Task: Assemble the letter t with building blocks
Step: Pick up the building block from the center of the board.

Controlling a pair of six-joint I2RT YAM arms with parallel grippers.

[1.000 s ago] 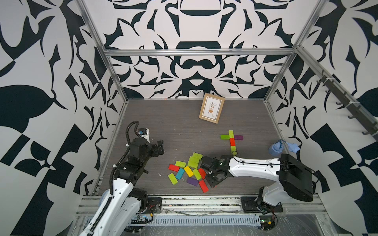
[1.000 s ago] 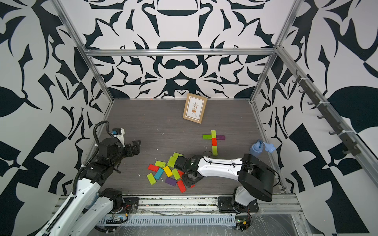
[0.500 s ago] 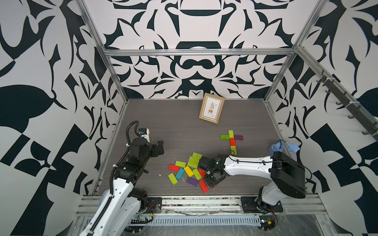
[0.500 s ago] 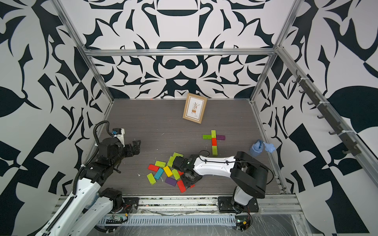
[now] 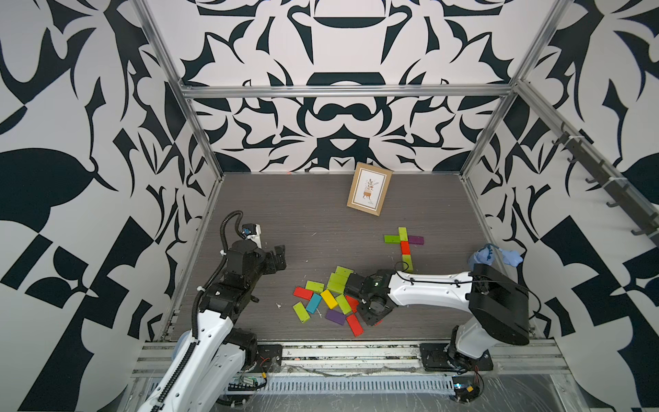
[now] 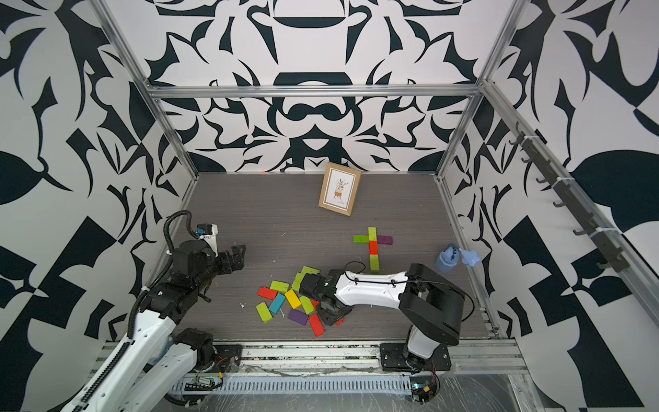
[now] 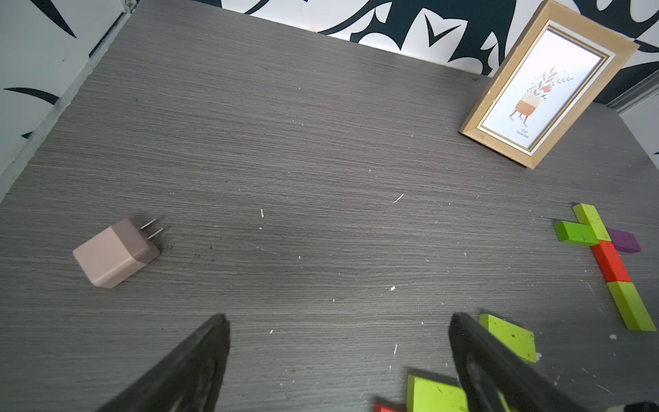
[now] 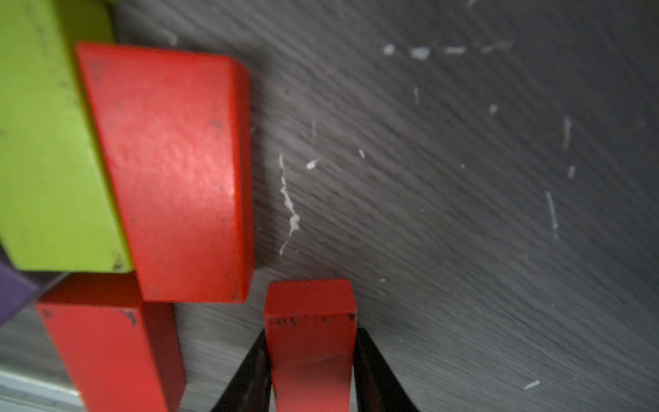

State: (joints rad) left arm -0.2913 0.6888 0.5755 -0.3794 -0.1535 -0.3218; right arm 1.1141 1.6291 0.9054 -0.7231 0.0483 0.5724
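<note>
- And the right gripper (image 8: 311, 333) was clamped on a red block (image 8: 309, 303). A black finger (image 8: 249, 371) pressed each long side, and the block's end poked out past the tips.
- That held block sat just beside a second red block (image 8: 171, 171), with a thin gap between them. Whether it was clear of the table (image 8: 463, 178) I could not tell, as the wrist view was blurred.
- A lime green block (image 8: 53, 142) lay flush against the second red one, with a third red block (image 8: 107, 356) and a purple block (image 8: 14, 292) close by.
- In both top views the right arm (image 5: 428, 289) reached low across the front of the table into the loose pile (image 5: 321, 301), its wrist covering part of it.
- In that pile a yellow block (image 5: 328, 299) and a blue block (image 5: 313, 303) lay side by side among greens and reds.
- Well apart, nearer the right wall, the letter was taking shape. Its stem ran end to end: top green block (image 5: 403, 234), stem red block (image 5: 405, 247), bottom green block (image 5: 407, 262).
- The crossbar had a crossbar green block (image 5: 392, 238) on one side and a crossbar purple block (image 5: 415, 240) on the other.
- The left gripper (image 7: 338, 317) was spread wide with nothing between its fingers, hanging over bare table left of the pile.
- A picture frame (image 5: 369, 188) leaned at the back, and a charger plug (image 7: 116, 253) lay in the left wrist view.
</note>
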